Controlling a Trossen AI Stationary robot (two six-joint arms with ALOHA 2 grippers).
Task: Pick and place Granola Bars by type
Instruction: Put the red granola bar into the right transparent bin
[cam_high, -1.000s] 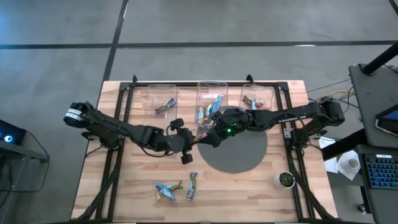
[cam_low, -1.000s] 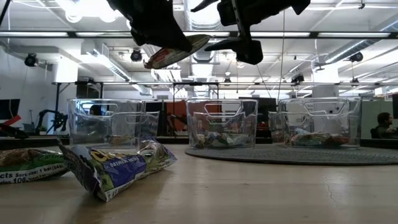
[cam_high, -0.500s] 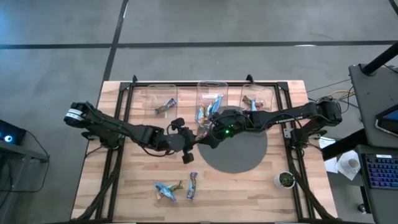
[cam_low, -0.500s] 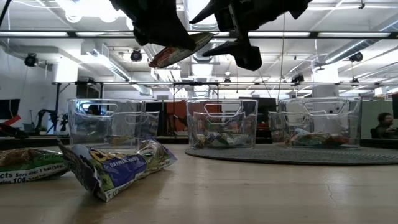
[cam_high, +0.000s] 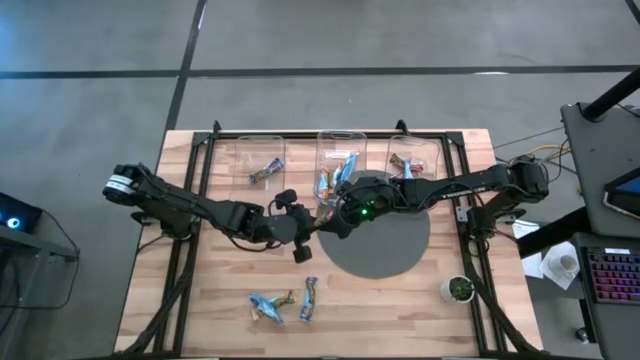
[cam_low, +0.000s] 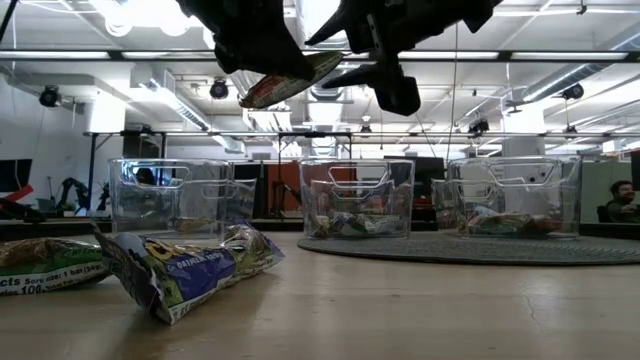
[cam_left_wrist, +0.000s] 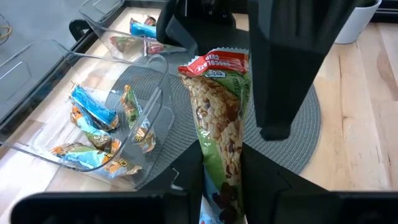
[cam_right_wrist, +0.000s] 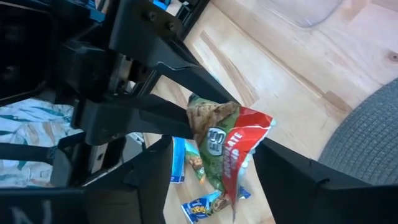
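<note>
The granola bar (cam_left_wrist: 219, 118) hangs in the air above the middle of the bench (cam_high: 420, 300), just off the near-left rim of the round grey mat (cam_high: 395, 255). The left gripper (cam_left_wrist: 221, 180) is clenched on its lower half, and the right gripper (cam_right_wrist: 214, 155) has its 2 fingers on either side of the free red end, not yet pressed against the wrapper, for what looks like a hand-over.

Judging by its build, the bar is light and fairly stiff along its length, but the crinkly film is slick and crumples easily, so a firm pinch across the flat faces, well inside the sealed end, should hold better than a grip on the thin crimp alone.

The wrapper is green with a red top band, printed with oat clusters and dark chips.

3 clear bins (cam_high: 338, 160) stand along the far edge, each holding bars. 3 more bars (cam_high: 308, 298) lie near the near edge, left of centre.
</note>
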